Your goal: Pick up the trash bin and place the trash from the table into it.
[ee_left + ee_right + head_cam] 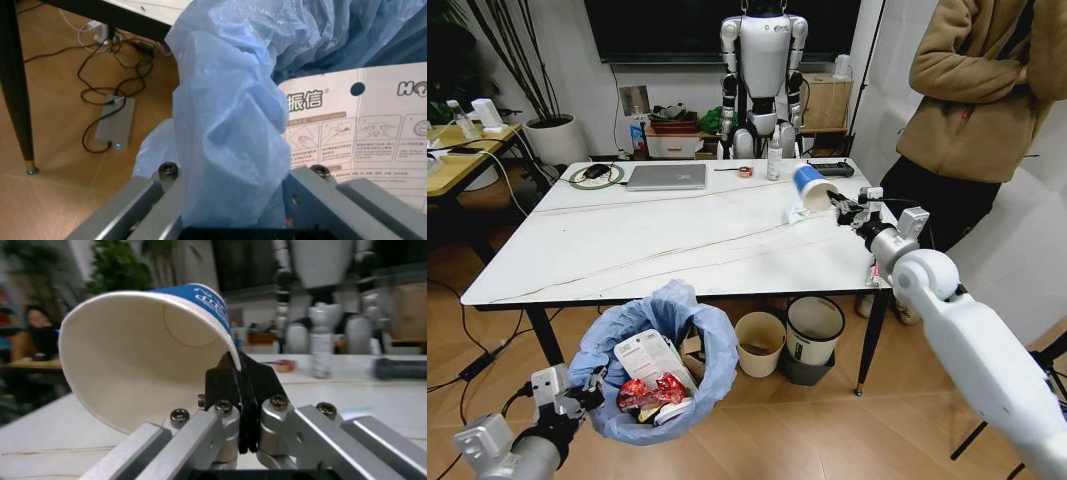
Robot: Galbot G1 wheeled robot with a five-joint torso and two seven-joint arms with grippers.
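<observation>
While the left gripper [577, 398] clamps the bin's [662, 375] blue bag rim below the table's [627, 250] front edge, the right gripper [241, 390] pinches the paper cup's [811, 187] rim — raised over the tabletop's right edge.

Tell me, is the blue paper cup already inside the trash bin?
No, the right gripper holds the paper cup by its rim above the table, while the trash bin hangs below the table's near edge.

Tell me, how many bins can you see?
3. The trash bin with the blue bag hangs from the left gripper in front of the table. A cream bin and a white bin stand side by side under it.
</observation>
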